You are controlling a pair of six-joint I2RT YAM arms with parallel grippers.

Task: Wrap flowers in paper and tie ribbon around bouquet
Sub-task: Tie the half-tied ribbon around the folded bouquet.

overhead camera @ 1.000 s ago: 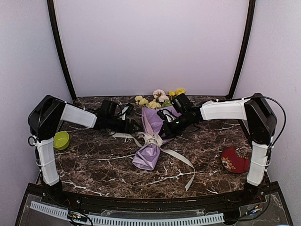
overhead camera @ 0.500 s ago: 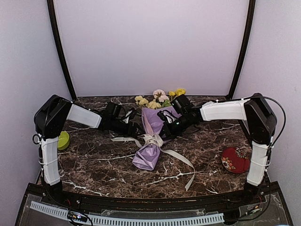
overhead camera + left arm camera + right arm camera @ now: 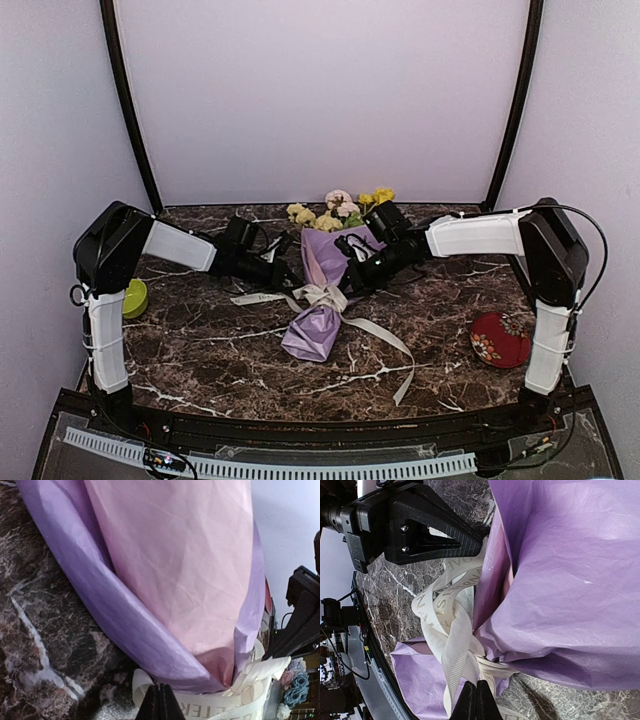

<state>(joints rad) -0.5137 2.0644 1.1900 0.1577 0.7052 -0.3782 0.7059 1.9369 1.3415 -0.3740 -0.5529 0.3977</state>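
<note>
Both arms stretched low inward, left tool (image 3: pixel 293 283) and right tool (image 3: pixel 347 285) pinching ribbon (image 3: pixel 455 647)

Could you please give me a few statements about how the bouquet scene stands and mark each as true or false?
1. The ribbon is wrapped around the paper. True.
2. The flowers point toward the arm bases. False: the blooms lie at the paper's far end, away from the bases.
3. Both grippers stand wide open. False: the left gripper and the right gripper are both shut on the ribbon.
4. A green bowl sits beside the left arm. True.
</note>
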